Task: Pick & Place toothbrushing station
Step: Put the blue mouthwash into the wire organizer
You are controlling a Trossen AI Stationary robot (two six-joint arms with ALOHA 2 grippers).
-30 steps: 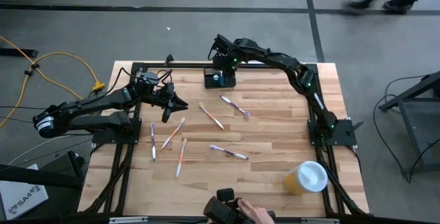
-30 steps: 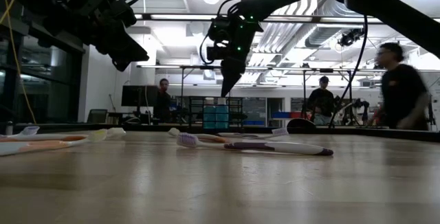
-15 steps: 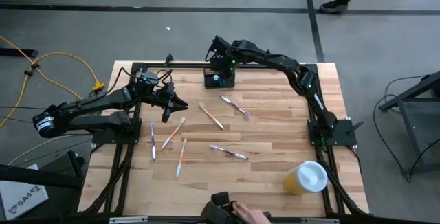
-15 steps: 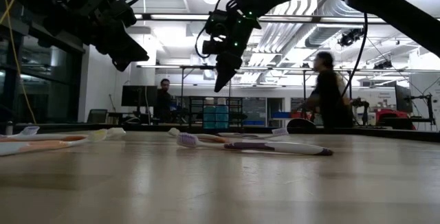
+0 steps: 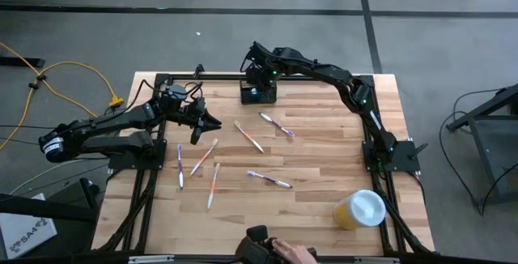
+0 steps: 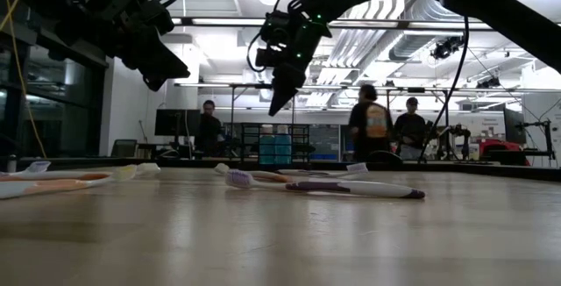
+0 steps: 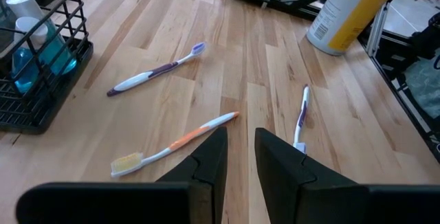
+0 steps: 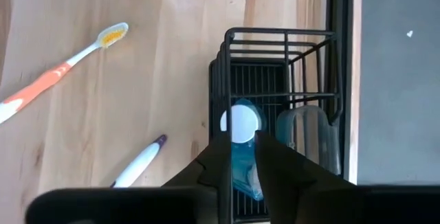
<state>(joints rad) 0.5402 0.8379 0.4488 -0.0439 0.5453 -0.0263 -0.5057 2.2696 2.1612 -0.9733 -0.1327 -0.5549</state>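
The toothbrushing station [image 5: 259,95] is a black wire caddy standing on its base at the middle of the table's far edge. In the right wrist view its rim [image 8: 282,31] frames a blue bottle with a white cap [image 8: 240,123]. My right gripper [image 5: 257,78] hangs above the caddy, pointing down, its fingers a narrow gap apart [image 8: 243,141] over the bottle, touching nothing. My left gripper [image 5: 212,123] hovers over the table's left part, open by a narrow gap [image 7: 238,133] and empty. The caddy also shows in the left wrist view [image 7: 41,80].
Several toothbrushes lie on the wood between the arms, among them an orange one [image 5: 249,137] and a purple one [image 5: 269,180]. A yellow cup with a white lid [image 5: 358,209] stands at the near right. A person's hand [image 5: 285,253] is at the near edge.
My right gripper has shifted a little toward the table's left and tipped slightly, staying above the caddy. People have walked across the room behind the table.
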